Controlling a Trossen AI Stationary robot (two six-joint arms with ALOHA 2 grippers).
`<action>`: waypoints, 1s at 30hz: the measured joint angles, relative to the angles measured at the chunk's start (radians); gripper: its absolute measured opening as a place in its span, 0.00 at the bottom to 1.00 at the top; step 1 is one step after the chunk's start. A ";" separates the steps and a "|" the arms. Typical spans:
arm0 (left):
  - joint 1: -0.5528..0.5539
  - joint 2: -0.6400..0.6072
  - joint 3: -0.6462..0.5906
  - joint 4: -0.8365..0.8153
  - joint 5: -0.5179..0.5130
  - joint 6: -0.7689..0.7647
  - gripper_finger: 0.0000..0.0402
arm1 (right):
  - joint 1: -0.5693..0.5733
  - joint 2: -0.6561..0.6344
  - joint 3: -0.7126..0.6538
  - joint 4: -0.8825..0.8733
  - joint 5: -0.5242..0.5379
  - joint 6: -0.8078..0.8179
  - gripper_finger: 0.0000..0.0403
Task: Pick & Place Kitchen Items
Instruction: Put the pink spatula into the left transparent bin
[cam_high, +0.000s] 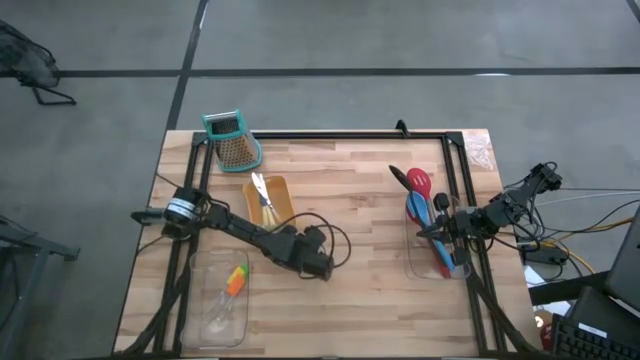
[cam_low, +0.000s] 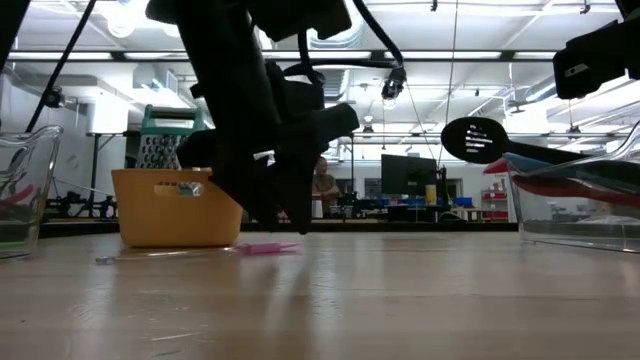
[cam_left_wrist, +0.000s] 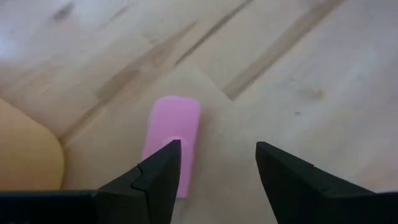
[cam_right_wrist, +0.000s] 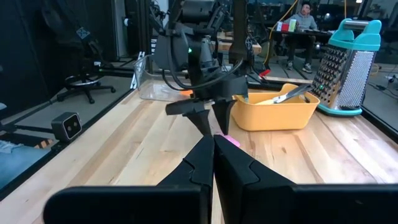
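Left gripper (cam_left_wrist: 214, 171) low over tabletop (cam_high: 360, 205), jaws spread, empty, near pink-tipped tool (cam_left_wrist: 173, 140) (lying flat beside yellow tray (cam_high: 282, 196)). Right gripper (cam_right_wrist: 213, 163) jaws clenched, empty, above clear tray (cam_high: 421, 258) holding several long utensils.

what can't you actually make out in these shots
- Pink-tipped tool: absent from the high view, under the left hand; its handle is cut off in the left wrist view by that hand's fingers.
- Clear tray contents: the right arm covers part of them in the high view.
- Yellow tray: the low view shows only its wall, not the inside.
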 joint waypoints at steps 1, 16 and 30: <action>-0.002 0.000 0.002 0.000 0.012 0.007 0.53 | 0.000 0.000 0.000 0.000 0.000 -0.001 0.02; -0.082 0.000 0.012 -0.093 -0.008 0.052 0.53 | 0.000 0.000 0.000 0.000 0.000 -0.002 0.02; -0.054 0.005 -0.040 -0.049 0.037 -0.001 0.47 | 0.000 0.000 0.000 0.000 0.000 -0.001 0.02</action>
